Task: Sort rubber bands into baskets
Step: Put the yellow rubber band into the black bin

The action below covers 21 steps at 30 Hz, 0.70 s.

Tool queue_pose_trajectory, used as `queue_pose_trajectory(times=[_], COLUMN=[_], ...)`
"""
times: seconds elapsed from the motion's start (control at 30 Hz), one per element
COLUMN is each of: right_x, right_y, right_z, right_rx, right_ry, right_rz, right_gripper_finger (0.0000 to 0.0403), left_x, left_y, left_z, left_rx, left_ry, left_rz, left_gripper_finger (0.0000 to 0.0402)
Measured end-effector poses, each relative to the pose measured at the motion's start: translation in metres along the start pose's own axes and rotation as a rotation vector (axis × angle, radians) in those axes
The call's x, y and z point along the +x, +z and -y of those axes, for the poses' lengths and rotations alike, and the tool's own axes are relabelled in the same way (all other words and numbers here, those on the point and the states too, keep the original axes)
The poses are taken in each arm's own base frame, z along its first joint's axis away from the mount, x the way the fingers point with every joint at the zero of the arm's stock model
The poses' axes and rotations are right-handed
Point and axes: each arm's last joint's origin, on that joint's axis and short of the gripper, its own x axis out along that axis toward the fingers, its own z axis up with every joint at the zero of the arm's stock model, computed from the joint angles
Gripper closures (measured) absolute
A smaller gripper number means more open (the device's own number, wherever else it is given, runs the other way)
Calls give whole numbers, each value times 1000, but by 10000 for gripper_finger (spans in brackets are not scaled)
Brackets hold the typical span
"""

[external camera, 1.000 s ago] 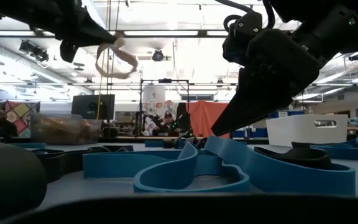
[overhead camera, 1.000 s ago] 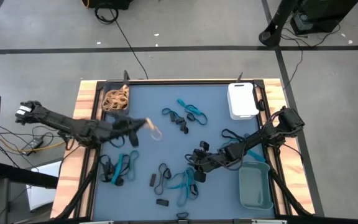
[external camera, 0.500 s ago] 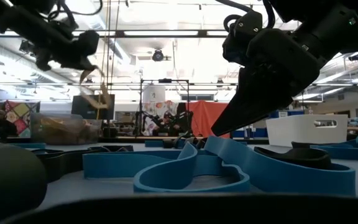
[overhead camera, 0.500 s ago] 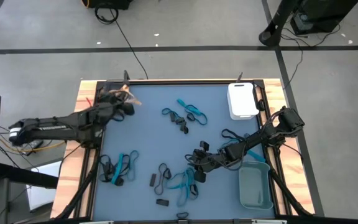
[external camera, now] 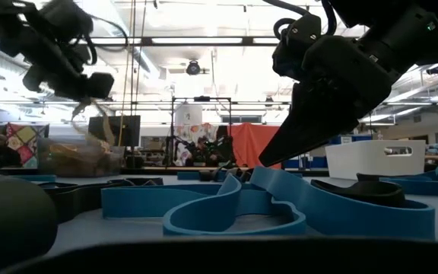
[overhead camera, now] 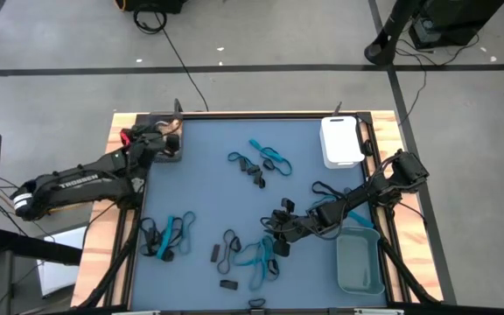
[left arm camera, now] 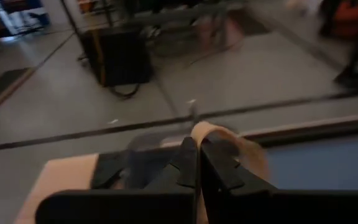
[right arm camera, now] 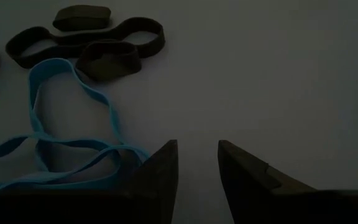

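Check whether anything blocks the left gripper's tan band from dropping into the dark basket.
Nothing visible does. The left gripper, shut on a tan rubber band, hangs right over the dark basket at the mat's far left corner; only tan bands already lie inside.

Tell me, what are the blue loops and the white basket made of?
The blue loops look like soft matte rubber: flat strips that bend and flop into wavy shapes on the mat. The white basket seems to be hard, smooth plastic, judging by its even, rounded corners, though that is less sure from above.
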Motion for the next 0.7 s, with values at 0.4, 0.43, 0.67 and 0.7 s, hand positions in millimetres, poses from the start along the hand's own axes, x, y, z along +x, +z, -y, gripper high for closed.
queue_pose_trajectory(times=[0.4,0.43,0.67,0.7], right_x=[0,0,0,0], right_y=[0,1,1,1], right_z=[1,1,1,1], right_rx=[0,0,0,0], right_ry=[-32,-33,-36,-37], right_rz=[16,18,19,19], right_gripper_finger=[276,276,267,265], left_x=[26,29,48,49], left_y=[-24,-25,-36,-36], left_z=[6,5,3,4], left_rx=[7,-3,12,10], left_ry=[29,38,111,109], left_rz=[-244,-268,-376,-376], left_gripper_finger=[319,308,251,247])
